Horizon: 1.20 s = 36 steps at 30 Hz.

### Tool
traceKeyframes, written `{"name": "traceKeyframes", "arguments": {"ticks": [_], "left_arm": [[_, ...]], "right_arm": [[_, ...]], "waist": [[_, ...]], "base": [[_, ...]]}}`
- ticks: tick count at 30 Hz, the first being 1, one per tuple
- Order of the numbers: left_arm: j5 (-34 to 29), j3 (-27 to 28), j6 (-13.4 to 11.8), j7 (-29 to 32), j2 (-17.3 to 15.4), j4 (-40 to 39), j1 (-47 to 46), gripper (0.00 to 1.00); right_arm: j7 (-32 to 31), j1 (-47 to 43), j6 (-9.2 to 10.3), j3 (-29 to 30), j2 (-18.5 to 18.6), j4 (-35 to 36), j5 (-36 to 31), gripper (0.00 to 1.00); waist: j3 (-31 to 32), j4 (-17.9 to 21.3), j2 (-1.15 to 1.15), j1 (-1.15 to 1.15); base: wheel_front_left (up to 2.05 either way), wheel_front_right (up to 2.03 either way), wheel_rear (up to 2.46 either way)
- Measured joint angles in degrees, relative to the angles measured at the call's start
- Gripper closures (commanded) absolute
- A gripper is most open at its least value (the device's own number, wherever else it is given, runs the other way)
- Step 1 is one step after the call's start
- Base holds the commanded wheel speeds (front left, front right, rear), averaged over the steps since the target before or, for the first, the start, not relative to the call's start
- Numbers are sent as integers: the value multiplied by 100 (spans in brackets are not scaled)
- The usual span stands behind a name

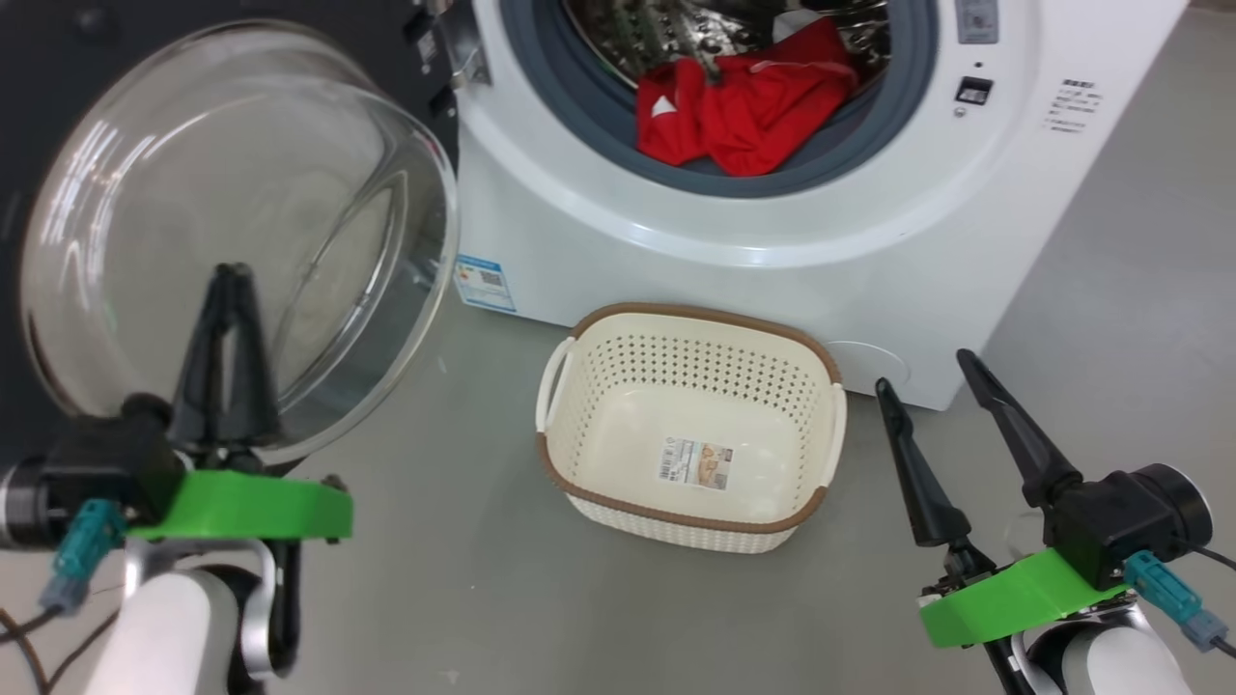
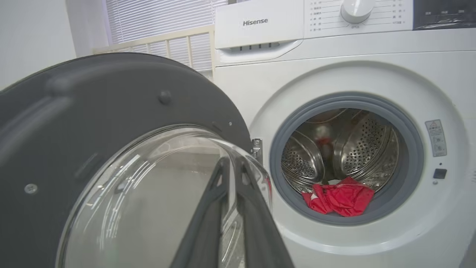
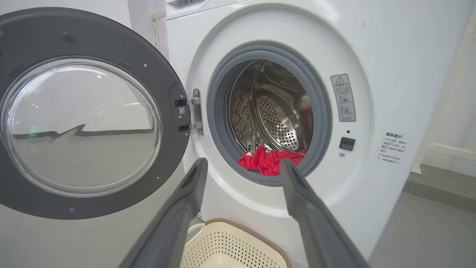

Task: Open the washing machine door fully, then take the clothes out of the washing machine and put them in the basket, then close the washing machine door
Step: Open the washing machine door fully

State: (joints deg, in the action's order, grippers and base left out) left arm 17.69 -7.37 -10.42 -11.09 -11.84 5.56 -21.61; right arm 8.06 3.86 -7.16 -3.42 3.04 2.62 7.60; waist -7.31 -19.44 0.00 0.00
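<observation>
While the left claw [image 1: 232, 275] is being held with its fingers pressed almost together, only a thin slit being left between them, nothing is clearly being pinched. Whether the glass just beyond its tips is being touched cannot be told. That glass bowl [image 1: 193, 164] is being carried by the door [image 3: 111, 33], which is being shown swung wide open. Ahead and to the right of this claw, the clothes [image 1: 753, 111] are being cradled at the lip of the washing machine [image 1: 599, 222]. The right claw [image 1: 925, 372] is being held spread wide and empty, with the basket [image 1: 695, 317] just to its left. A risk is being judged here: a careless sweep by the left arm could knock the door back across the opening. The rubber seal could also be snagged if the clothes are grabbed too low.
</observation>
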Motion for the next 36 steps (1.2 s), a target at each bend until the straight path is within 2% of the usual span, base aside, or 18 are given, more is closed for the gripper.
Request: {"name": "traceKeyframes", "arguments": {"ticks": [2,3,4,6,8,10,11,12,13,20,36], "left_arm": [[56,-75,48,76,19,-255,87,86],[74,-107,96,116,20,-350,128,79],[113,-144,142,130,21,-423,177,66],[112,-233,223,197,8,-486,250,79],[112,-256,240,197,9,-505,298,71],[132,-276,300,212,-4,-499,346,54],[179,-283,344,198,-1,-499,378,38],[190,-308,345,172,0,-499,417,6],[190,-330,347,147,0,-498,454,0],[215,-469,490,-16,3,-499,789,0],[188,-506,583,-288,-20,-472,1383,0]], "right_arm": [[49,1,0,74,0,-27,4,0],[77,1,0,91,0,-41,4,0],[93,1,0,103,0,-57,4,0],[116,1,0,136,-1,-75,4,0],[156,1,0,167,-4,-86,4,0],[191,1,0,246,-4,-116,10,0],[212,1,0,260,-3,-135,31,0],[232,1,0,265,-4,-158,60,0],[272,1,0,266,-5,-178,103,0],[390,2,-4,341,-8,-271,118,0],[569,-221,-4,581,-19,-320,1,0]], "waist": [[24,94,0,0],[32,143,0,0],[39,197,0,0],[50,301,0,0],[56,357,0,0],[63,472,0,0],[67,531,0,0],[69,592,0,0],[73,658,0,0],[86,1147,0,0],[174,2276,0,0]], "base": [[0,0,0],[0,0,0],[0,0,0],[0,0,0],[0,0,0],[0,0,0],[0,0,0],[0,0,0],[0,0,0],[0,0,0],[0,0,0]]}}
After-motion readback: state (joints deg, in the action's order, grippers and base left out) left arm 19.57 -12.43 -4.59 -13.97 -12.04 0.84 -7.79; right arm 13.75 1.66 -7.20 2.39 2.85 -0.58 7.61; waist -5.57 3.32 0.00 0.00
